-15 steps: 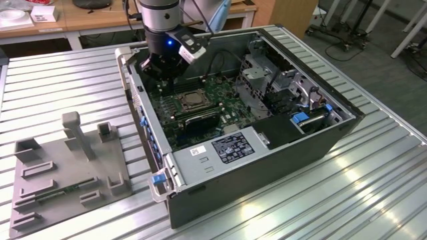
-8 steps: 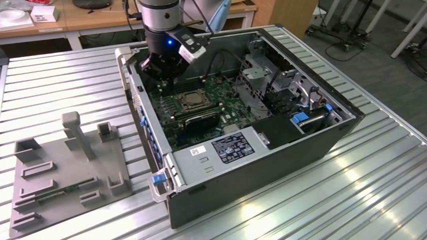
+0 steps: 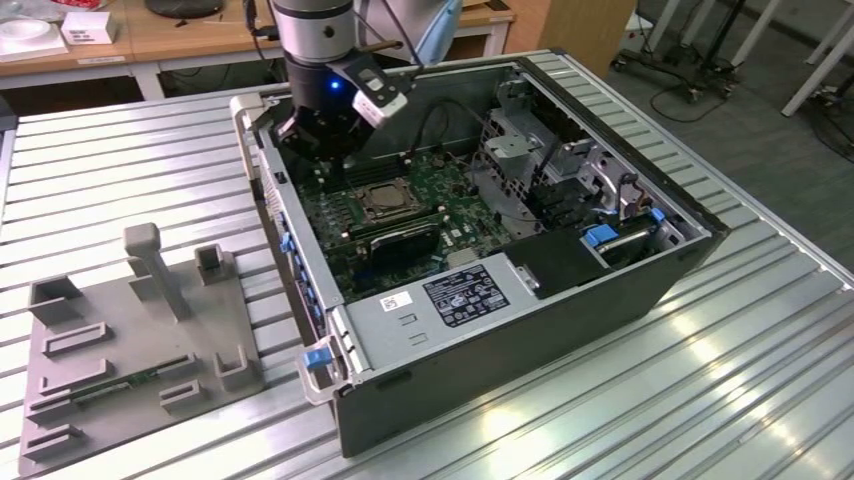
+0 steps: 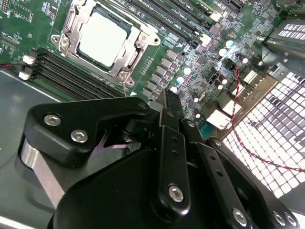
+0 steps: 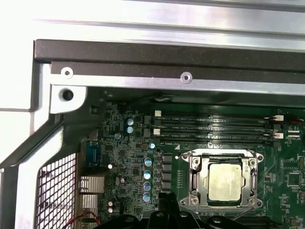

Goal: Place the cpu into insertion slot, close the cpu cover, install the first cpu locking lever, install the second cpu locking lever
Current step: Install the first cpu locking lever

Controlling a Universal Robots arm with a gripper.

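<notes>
Ribbed metal table (image 3: 120, 160) is carrying an open pc case (image 3: 534, 330) lying on its side, w/ wooden desks (image 3: 200, 40) showing at the back of the room. I'm taking the insertion slot (image 5: 191, 202) as my ref point; it's sitting on the green board (image 3: 441, 190) inside the case.

I'm seeing the cpu (image 4: 104, 38) lying flat in the slot, dull silver top facing up. The cpu cover (image 4: 139, 44) is lying down over the slot, framing the chip thru its window. Long black memory slots (image 5: 214, 128) are running just beside the slot, one bank on each of two opposite sides.

The pincer (image 4: 164, 97) is hanging over the board near the slot, off to one side and apart from it, touching neither chip nor cover. Its tips are looking pressed together, w/ nothing gripped betw. them.

A row of small silver caps (image 5: 147, 174) is standing near the slot, on the pincer's side of it. A red-black twisted wire (image 4: 237, 90) is trailing further out from the slot, toward the perforated mesh wall (image 5: 57, 191) of the case.

Outside the case, well apart from the slot toward the exterior view's left, a grey fixture plate (image 3: 134, 340) w/ upright posts is resting on the table.
</notes>
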